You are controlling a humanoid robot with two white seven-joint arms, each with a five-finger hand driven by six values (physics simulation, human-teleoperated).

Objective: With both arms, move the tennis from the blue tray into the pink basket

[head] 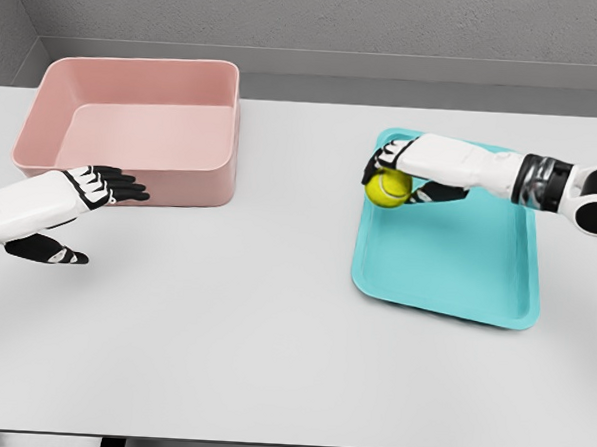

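A yellow-green tennis ball (388,188) sits at the far-left part of the blue tray (466,277) on the right of the table. My right hand (386,168) reaches in from the right, its black fingers curled over the top and back of the ball. The pink basket (133,125) stands at the far left, with nothing visible inside. In front of the basket's near wall, my left hand (105,198) hovers with fingers stretched out and thumb held below, holding nothing.
The white table (243,321) spans the view, with its front edge near the bottom. A grey wall runs behind the table.
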